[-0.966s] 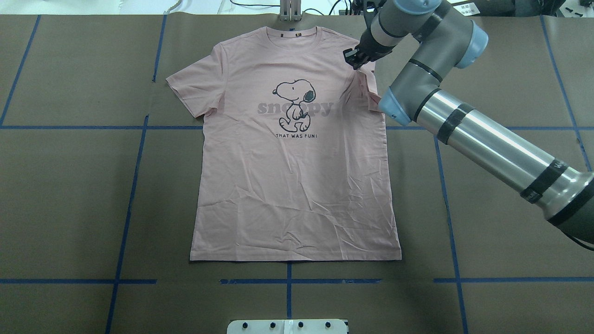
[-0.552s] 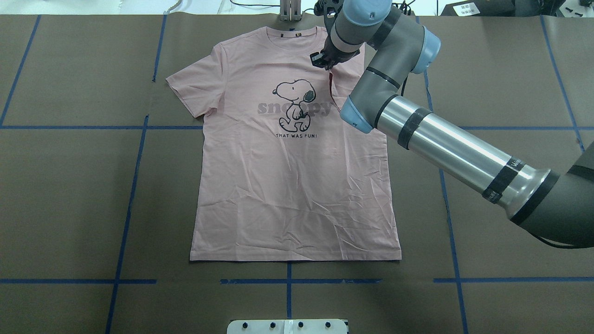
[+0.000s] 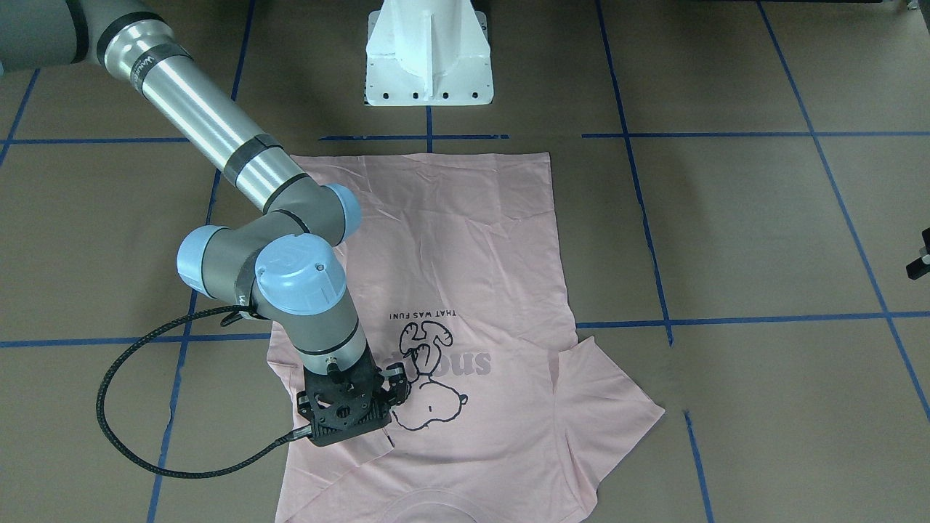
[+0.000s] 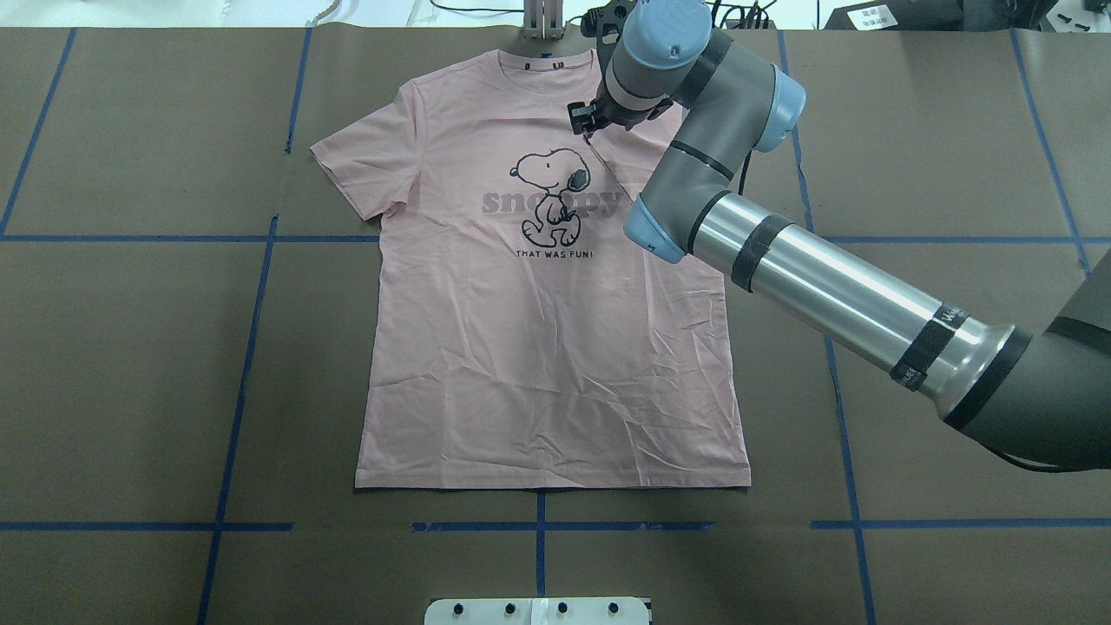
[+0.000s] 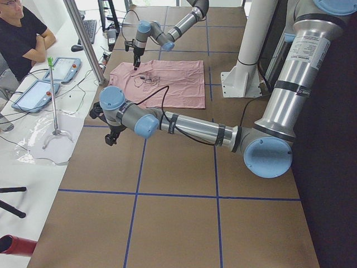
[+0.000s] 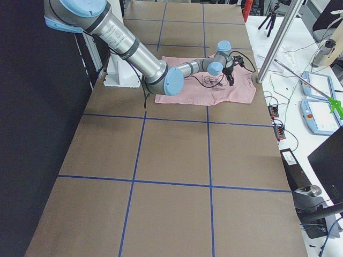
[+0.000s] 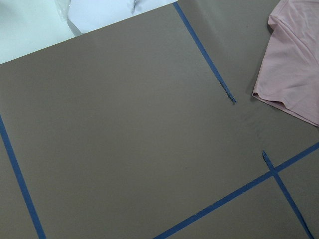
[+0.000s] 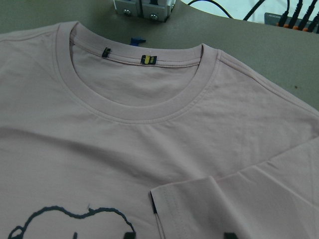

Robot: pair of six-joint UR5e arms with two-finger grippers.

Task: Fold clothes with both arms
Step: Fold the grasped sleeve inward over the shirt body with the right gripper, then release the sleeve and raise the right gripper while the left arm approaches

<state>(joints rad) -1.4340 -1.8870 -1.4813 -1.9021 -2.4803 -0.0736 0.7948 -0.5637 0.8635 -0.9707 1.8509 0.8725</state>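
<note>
The pale pink T-shirt (image 4: 538, 347) lies flat, print up, collar at the far edge. My right gripper (image 4: 583, 121) hangs low over its chest beside the dog print, just left of it in the front view (image 3: 356, 407). The shirt's right sleeve (image 8: 224, 209) is folded inward and lies on the chest. In the right wrist view two black fingertips (image 8: 130, 235) stand apart on either side of the sleeve hem, so the jaws look open. My left gripper (image 5: 111, 137) is off to the shirt's left over bare table, and I cannot tell whether it is open. The left wrist view shows mostly bare table and part of the left sleeve (image 7: 294, 74).
The brown table cover (image 4: 130, 347) has blue tape lines. A white pedestal base (image 3: 429, 54) stands at the near edge. A metal clamp (image 4: 542, 22) sits beyond the collar. An operator (image 5: 22, 33), tablets and a stand are beside the table's far side.
My right arm has swung left across the shirt's shoulder, carrying the right sleeve inward onto the chest. Over the last half second it moved only slightly. The shirt's body has not shifted.
</note>
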